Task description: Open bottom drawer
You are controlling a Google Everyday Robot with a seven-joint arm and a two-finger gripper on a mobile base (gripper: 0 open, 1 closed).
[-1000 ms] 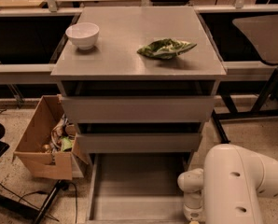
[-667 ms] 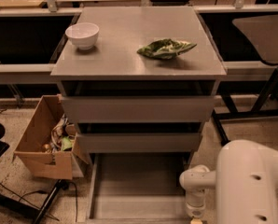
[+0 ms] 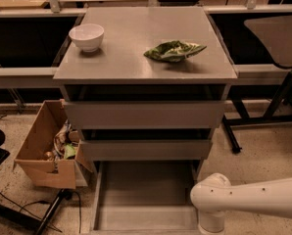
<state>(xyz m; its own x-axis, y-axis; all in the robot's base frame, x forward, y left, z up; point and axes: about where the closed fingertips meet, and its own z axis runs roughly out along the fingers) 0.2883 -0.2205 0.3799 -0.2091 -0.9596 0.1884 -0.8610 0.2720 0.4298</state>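
The bottom drawer stands pulled out towards me at floor level, and its smooth grey tray interior is bare. Its slim front lies near the lower edge of the view. My white arm reaches in from the right, and its wrist points down at the drawer's front right corner. My gripper hangs below the wrist, out of view past the bottom edge.
The mid-height drawer front and the tallest front above are shut. On the cabinet top are a white bowl and a green crumpled bag. An open cardboard box sits left. Black table legs stand right.
My arm's big white link has swung lower and to the right, so it now stretches in from the right edge. The wrist has risen near the drawer's front right corner. The drawer looks unmoved.
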